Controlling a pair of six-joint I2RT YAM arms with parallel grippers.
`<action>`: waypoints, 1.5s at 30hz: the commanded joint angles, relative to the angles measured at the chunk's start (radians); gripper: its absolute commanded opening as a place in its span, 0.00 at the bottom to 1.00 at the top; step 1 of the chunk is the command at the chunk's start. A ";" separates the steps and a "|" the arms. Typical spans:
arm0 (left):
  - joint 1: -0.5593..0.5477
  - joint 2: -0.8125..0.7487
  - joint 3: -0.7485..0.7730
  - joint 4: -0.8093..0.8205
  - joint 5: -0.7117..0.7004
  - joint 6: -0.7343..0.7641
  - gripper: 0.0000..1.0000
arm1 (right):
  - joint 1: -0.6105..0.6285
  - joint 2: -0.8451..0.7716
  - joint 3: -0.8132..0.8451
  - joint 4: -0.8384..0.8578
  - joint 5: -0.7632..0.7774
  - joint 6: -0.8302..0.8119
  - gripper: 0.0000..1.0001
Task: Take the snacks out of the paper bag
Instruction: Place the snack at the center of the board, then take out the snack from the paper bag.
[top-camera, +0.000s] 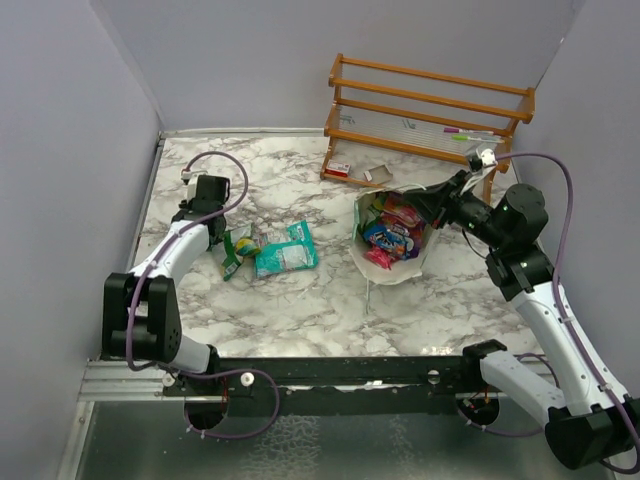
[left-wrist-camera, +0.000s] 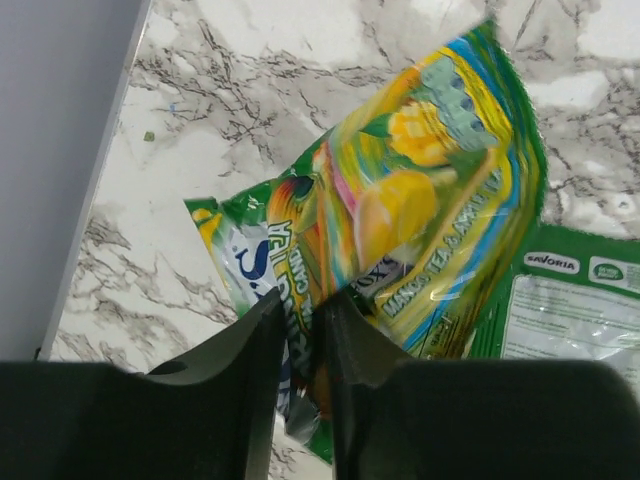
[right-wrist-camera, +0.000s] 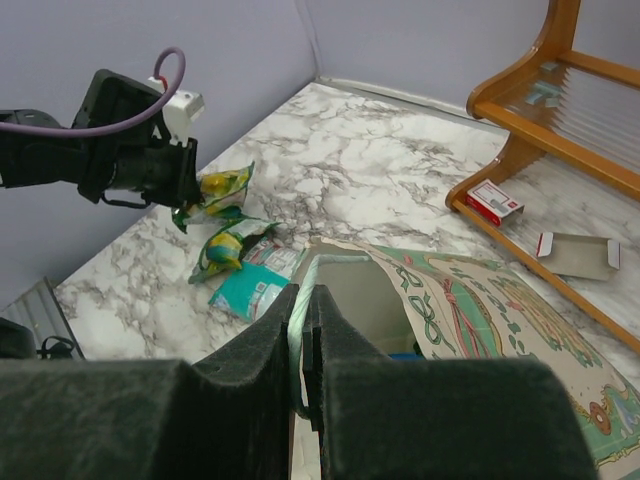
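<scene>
The paper bag (top-camera: 412, 262) lies tilted open right of centre, with red-pink (top-camera: 402, 212) and blue (top-camera: 385, 238) packets inside. My right gripper (top-camera: 424, 205) is shut on the bag's far rim; in the right wrist view the pale green rim (right-wrist-camera: 318, 268) runs between the fingers of that gripper (right-wrist-camera: 303, 305). My left gripper (top-camera: 222, 238) is shut on a yellow-green packet (left-wrist-camera: 420, 200), pinching it well above the table. In its own wrist view that gripper (left-wrist-camera: 305, 312) holds the packet's corner. A teal-white packet (top-camera: 287, 250) and a second yellow-green packet (right-wrist-camera: 225, 245) lie beside it.
A wooden rack (top-camera: 430, 110) stands at the back right. A small red-white box (top-camera: 338, 169) and an open cardboard box (top-camera: 380, 175) lie at its foot. Grey walls close in the left side and the back of the marble table (top-camera: 300, 310).
</scene>
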 joint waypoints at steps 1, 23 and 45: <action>0.036 0.054 0.046 -0.010 0.066 -0.025 0.38 | 0.004 -0.025 -0.008 0.023 -0.008 0.014 0.07; -0.117 -0.396 -0.040 0.161 0.691 -0.040 0.99 | 0.005 0.036 -0.018 0.009 -0.071 0.086 0.07; -0.619 -0.498 -0.021 0.340 0.725 -0.134 0.99 | 0.005 0.069 0.034 -0.015 -0.332 -0.021 0.08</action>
